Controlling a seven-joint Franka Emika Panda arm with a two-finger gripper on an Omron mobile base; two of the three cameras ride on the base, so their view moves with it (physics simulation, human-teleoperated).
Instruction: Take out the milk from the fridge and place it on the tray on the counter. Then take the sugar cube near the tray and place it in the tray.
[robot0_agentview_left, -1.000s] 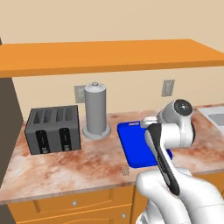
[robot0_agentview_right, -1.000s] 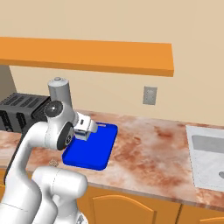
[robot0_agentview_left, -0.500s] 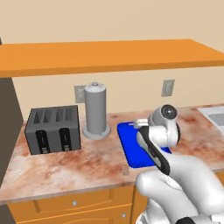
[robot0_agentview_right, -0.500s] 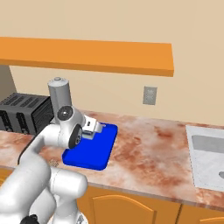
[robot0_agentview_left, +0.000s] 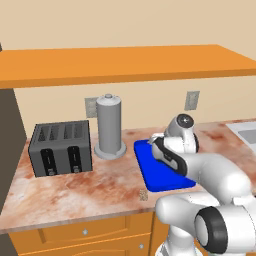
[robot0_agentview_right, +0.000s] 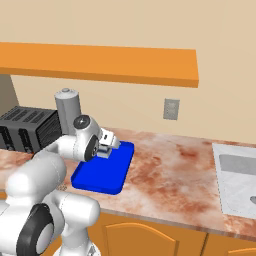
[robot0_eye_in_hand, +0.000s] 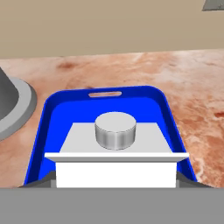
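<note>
My gripper (robot0_eye_in_hand: 116, 183) is shut on the milk (robot0_eye_in_hand: 116, 148), a small white carton with a round grey cap, seen from above between the finger tips. The carton hangs just over the far half of the blue tray (robot0_eye_in_hand: 70, 109). From the right base view the gripper (robot0_agentview_right: 108, 145) holds the milk (robot0_agentview_right: 103, 149) above the far left part of the tray (robot0_agentview_right: 100, 175). The sugar cube (robot0_agentview_left: 143, 195) lies on the counter (robot0_agentview_left: 75, 190), just off the near left corner of the tray (robot0_agentview_left: 165, 177). The fridge's dark side (robot0_agentview_left: 7, 150) stands at the counter's left end.
A dark toaster (robot0_agentview_left: 60, 148) and a tall grey canister (robot0_agentview_left: 110, 127) stand left of the tray, the canister's base (robot0_eye_in_hand: 13, 109) close to the tray's rim. An orange shelf (robot0_agentview_left: 125, 62) runs overhead. A sink (robot0_agentview_right: 237, 175) lies far to the right.
The arm has swung and folded lower over the counter. The carton has travelled with the gripper a little further over the tray. The grip is unchanged.
</note>
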